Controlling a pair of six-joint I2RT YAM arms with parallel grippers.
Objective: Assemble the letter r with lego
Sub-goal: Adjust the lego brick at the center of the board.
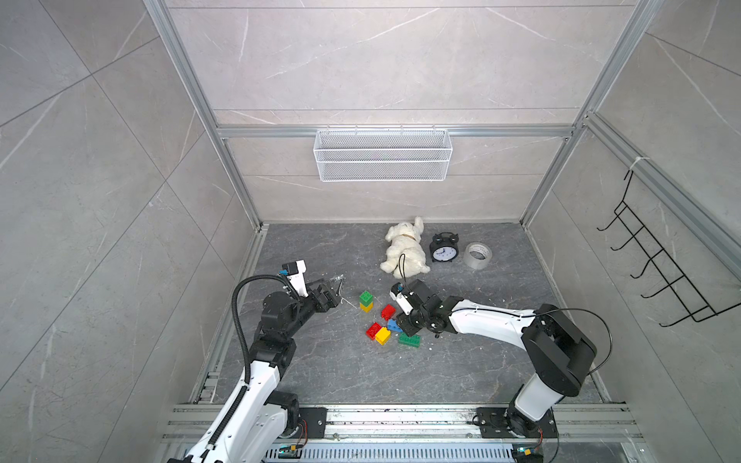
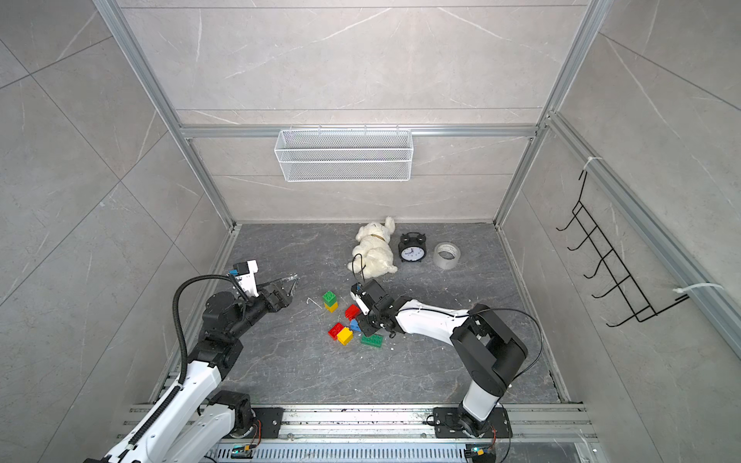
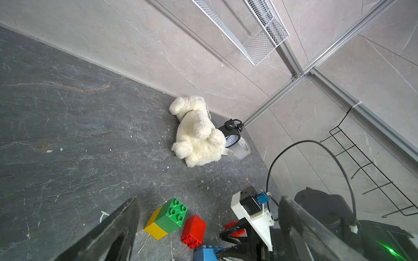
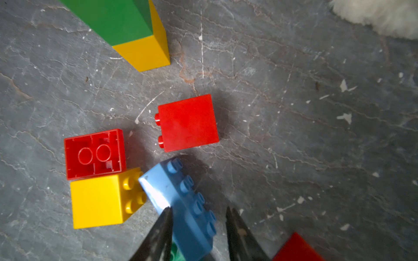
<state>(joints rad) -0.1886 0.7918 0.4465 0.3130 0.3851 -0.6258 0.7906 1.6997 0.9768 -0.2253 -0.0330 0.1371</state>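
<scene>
Your left jaws stand wide, holding nothing. Your right jaws straddle the blue brick (grip cannot be told). The lego clusters mid-way on the bench; open room lies front and left. Print on the tape is unreadable.

No legible text found.

Alarm clock, upper centre of a top view: dial numerals present, too small to read.

Tape roll, centre-right of the left wrist view: red print, illegible.

Plush toy's sewn tag, beside it: print blurred.
</scene>
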